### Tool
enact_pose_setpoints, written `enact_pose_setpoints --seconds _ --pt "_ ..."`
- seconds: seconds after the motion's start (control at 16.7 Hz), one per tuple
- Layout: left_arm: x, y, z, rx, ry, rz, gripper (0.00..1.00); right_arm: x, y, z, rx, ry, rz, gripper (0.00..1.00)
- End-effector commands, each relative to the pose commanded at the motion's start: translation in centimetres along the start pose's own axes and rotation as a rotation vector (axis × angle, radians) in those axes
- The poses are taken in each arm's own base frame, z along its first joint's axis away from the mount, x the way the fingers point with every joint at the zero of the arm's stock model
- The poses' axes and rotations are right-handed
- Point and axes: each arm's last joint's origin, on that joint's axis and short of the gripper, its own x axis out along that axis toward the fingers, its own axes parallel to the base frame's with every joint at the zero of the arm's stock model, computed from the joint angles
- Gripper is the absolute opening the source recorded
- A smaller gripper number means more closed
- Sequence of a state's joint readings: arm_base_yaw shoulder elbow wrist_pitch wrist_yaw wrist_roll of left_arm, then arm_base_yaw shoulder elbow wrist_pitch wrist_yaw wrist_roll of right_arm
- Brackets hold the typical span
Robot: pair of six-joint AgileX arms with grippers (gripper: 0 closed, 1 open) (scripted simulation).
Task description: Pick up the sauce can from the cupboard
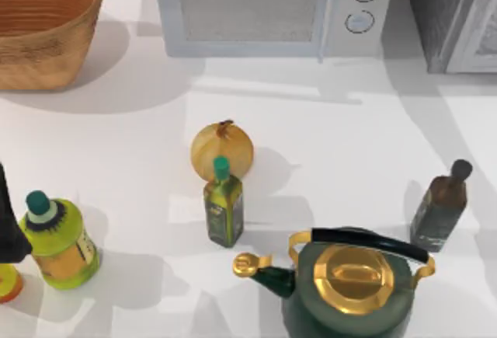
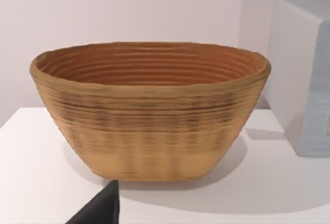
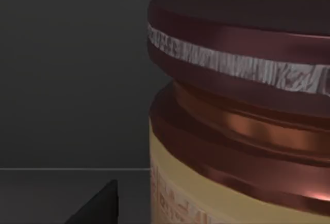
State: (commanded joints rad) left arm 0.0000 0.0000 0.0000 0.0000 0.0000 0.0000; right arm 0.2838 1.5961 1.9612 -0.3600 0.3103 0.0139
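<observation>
The sauce can stands very close in the right wrist view, with a dark maroon lid, a coppery neck and a pale label. It sits on the dark floor inside the cupboard. My right gripper is open right at the can; one dark finger shows beside the can with a gap between them. From above, the grey speckled cupboard stands at the table's far right corner. My left arm is parked at the left edge, and its gripper is open, facing the basket.
A woven basket stands at the far left and a white microwave at the back middle. On the table are an onion, a small green bottle, a yellow bottle, a green kettle and a brown bottle.
</observation>
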Motion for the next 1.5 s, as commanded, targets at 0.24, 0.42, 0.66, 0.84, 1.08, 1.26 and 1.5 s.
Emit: enact_pose_setpoints --seconds 0.24,0.42,0.66,0.84,1.08,1.26,1.5 --pt "0.0 0.0 0.0 0.000 0.000 0.000 1.00 2.0 -0.1 -0.2 0.000 0.000 0.000 1.00" --pt "0.0 0.0 0.0 0.000 0.000 0.000 1.00 2.1 -0.1 -0.2 0.000 0.000 0.000 1.00" --pt "0.0 0.0 0.0 0.000 0.000 0.000 1.00 2.1 -0.1 -0.2 0.000 0.000 0.000 0.70" --pt "0.0 0.0 0.0 0.000 0.000 0.000 1.00 2.1 -0.1 -0.2 0.000 0.000 0.000 0.47" --pt "0.0 0.0 0.0 0.000 0.000 0.000 1.00 2.1 -0.1 -0.2 0.000 0.000 0.000 0.17" --pt "0.0 0.0 0.0 0.000 0.000 0.000 1.00 2.1 -0.1 -0.2 0.000 0.000 0.000 0.00" --pt "0.0 0.0 0.0 0.000 0.000 0.000 1.00 2.1 -0.1 -0.2 0.000 0.000 0.000 0.00"
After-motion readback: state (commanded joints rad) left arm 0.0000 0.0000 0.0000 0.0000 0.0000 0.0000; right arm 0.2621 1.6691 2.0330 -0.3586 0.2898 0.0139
